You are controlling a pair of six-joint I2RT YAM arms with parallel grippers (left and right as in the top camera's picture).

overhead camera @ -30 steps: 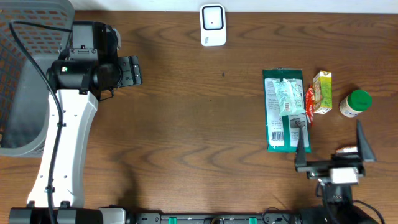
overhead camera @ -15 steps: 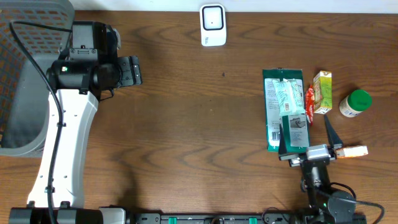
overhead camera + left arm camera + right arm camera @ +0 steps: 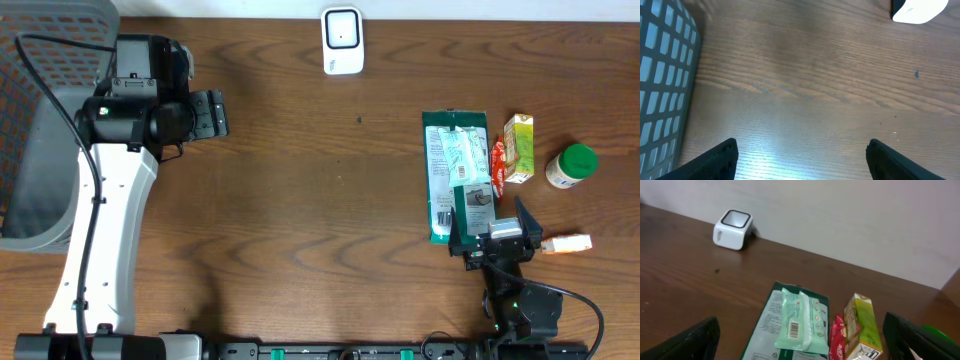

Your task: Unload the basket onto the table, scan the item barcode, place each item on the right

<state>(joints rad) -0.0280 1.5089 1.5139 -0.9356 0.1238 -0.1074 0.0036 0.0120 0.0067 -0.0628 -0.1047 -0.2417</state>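
right claw has just swung in, now wide open over the near end of the pouch lying flat on the counter. Grab looks next, then the scanner. left claw open too, idle by the basket

Juice carton sits on the wooden table. Red packet right against the carton's left side. Green-lid jar just right of the carton, not touching. Small white-and-orange box closer to the front edge than the carton. Grey mesh basket far left of the carton.
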